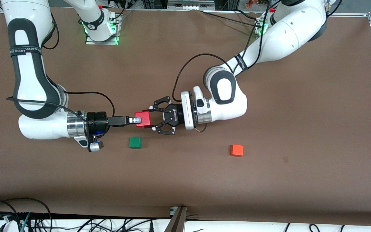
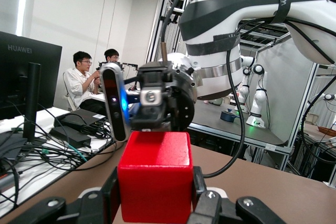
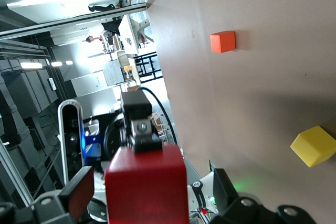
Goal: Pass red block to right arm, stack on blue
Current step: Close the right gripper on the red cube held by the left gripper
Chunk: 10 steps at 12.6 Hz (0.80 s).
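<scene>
The orange cube (image 1: 237, 150) and green cube (image 1: 135, 142) are seen lowest. Above the table (image 1: 301, 112), the red block (image 1: 143, 119) is clamped by the left gripper (image 1: 151, 120); the right gripper (image 1: 137, 120) is spread open around it.

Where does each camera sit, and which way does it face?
Front view: high across the table, facing both arms; left gripper holds the red block over the table, right gripper at it.
Left wrist view: looks past its own jaws and the block at the right gripper.
Right wrist view: looks past the block along the table to the orange cube.
All three share the red block.
</scene>
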Each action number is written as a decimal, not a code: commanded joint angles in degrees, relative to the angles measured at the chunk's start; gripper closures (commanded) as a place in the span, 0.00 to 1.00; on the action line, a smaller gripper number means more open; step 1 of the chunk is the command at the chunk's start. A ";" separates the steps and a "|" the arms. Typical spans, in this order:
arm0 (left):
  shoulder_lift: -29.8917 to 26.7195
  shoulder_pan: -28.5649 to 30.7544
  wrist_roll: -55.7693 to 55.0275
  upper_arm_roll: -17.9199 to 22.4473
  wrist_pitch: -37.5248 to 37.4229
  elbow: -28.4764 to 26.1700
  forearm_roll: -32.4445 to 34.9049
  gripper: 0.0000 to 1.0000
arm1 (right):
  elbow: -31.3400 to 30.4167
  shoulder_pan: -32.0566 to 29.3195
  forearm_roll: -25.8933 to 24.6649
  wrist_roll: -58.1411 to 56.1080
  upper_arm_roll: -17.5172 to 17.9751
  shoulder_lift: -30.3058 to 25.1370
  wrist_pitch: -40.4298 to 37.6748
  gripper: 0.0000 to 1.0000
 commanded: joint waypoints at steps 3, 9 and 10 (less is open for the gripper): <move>-1.62 -0.79 -1.27 0.47 1.74 0.56 -2.07 1.00 | 0.66 0.68 0.83 -2.18 -0.23 0.00 1.26 0.63; -1.62 -0.79 -1.89 0.20 1.83 0.56 -2.16 1.00 | 0.66 0.24 0.74 -2.09 -0.40 -0.53 -0.05 0.71; -1.88 -0.70 -2.06 0.29 2.44 0.47 -2.16 0.90 | 0.66 0.15 0.66 -2.18 -0.40 -0.53 -0.06 0.75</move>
